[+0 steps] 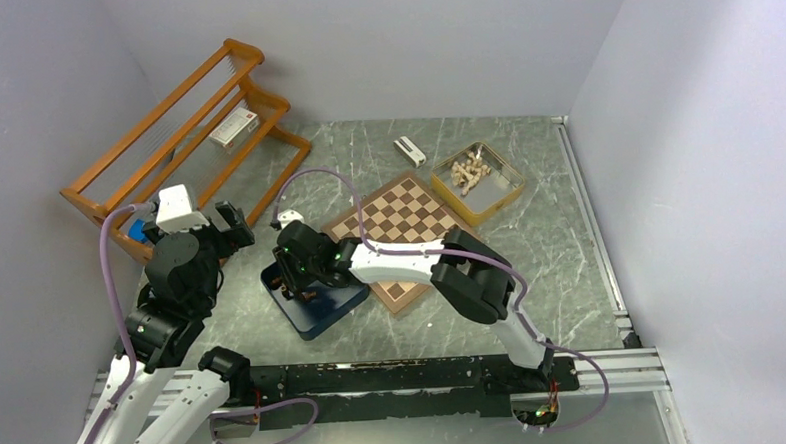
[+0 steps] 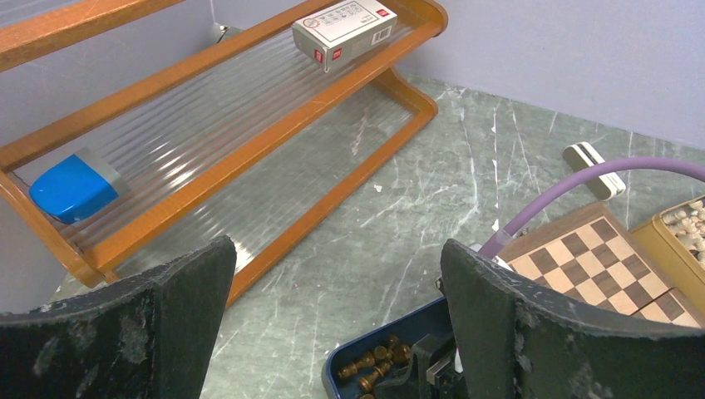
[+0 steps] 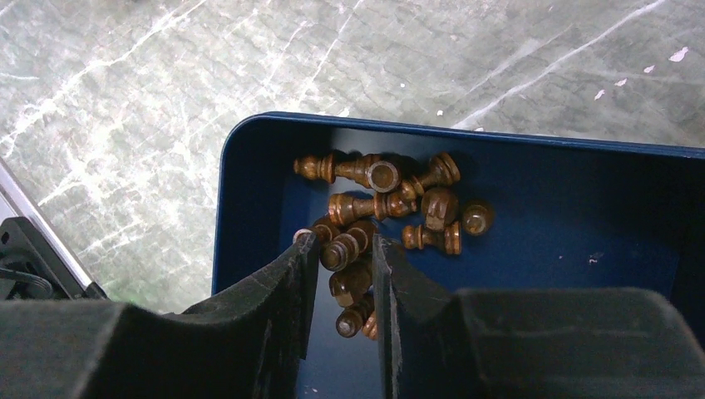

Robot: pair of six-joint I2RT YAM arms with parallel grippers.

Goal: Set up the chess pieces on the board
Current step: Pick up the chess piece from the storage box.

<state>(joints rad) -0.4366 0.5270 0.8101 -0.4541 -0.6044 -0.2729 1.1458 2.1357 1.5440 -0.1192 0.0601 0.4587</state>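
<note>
— How far along?
— Barely begun. The board (image 1: 401,217) looks bare; the chess pieces (image 3: 391,199) lie heaped in the blue box (image 3: 540,224) left of it.
— Your claws?
— My right claw (image 3: 345,243) straddles one piece, nearly closed; whether it grips, I cannot tell. My left claw (image 2: 338,252) gapes, empty.

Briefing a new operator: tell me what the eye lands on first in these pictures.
The right end effector dips into the dark blue box left of the board, its fingers straddling part of a heap of dark brown chess pieces. The chessboard at table centre shows no pieces yet. Pale pieces sit in a yellow tin behind it.
</note>
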